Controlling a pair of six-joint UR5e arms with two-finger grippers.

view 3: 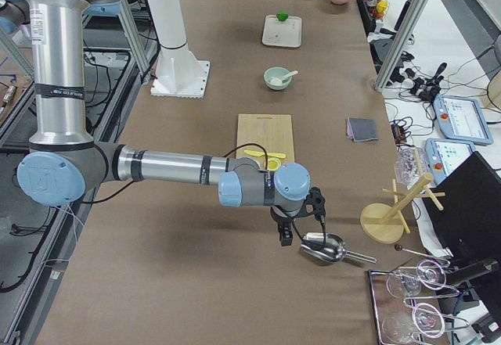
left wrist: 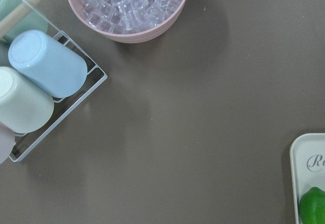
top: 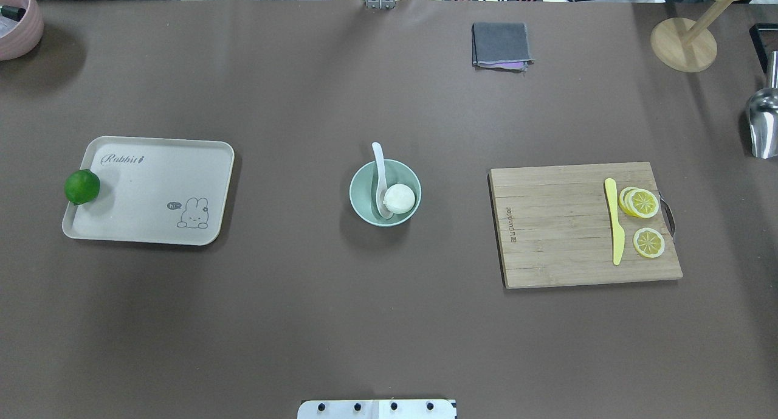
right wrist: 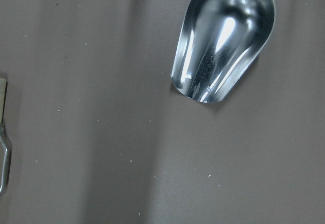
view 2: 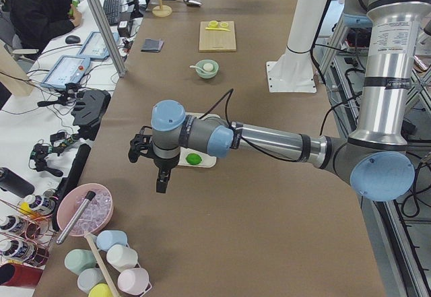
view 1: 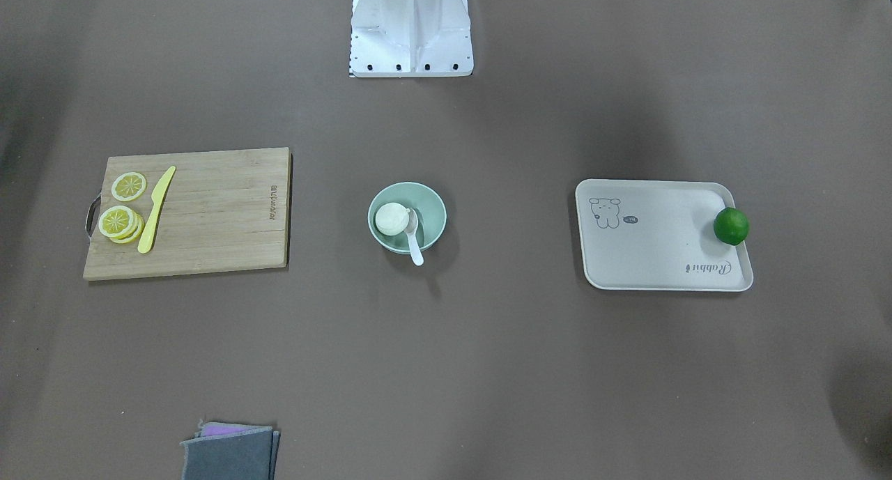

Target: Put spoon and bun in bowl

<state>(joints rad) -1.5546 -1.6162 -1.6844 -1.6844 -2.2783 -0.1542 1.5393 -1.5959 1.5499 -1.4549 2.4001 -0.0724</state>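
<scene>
Bowl (top: 363,182): pale mint-green, upright at the middle of the brown tabletop (top: 304,309), between the tray and the cutting board and well apart from both.
Bun (top: 399,198): round and white, lying inside the bowl on the half toward the robot's right.
Spoon (top: 378,163): white, its scoop down in the bowl just beside the bun on the robot's left. Its handle leans on the rim farthest from the robot and juts out past it. Scoop and bun appear to touch, but the contact is too small to confirm.
Tray (top: 152,188): beige, rounded corners, printed with a rabbit and the word "Rabbit", on the robot's left of the bowl.
Lime (top: 82,186): green, resting at the tray's outer edge, away from the bowl.
Cutting board (top: 559,224): wooden, with a metal handle, on the robot's right of the bowl.
Knife (top: 615,227): yellow plastic, lying on the board near its outer end.
Lemon slices (top: 644,203): on the board between the knife and the handle, a small stack and one slice apart.
Folded cloth (top: 500,44): grey with a purple layer, at the far side of the tabletop.
Left tool (view 2: 160,186): pointing down over the tabletop's end near a pink bowl of ice (left wrist: 127,5) and a rack of cups (left wrist: 45,64); seen only from the side, so I cannot tell how its jaws stand.
Right tool (view 3: 286,237): pointing down at the opposite end, just beside a metal scoop (right wrist: 223,36); its jaw state likewise cannot be told.
</scene>
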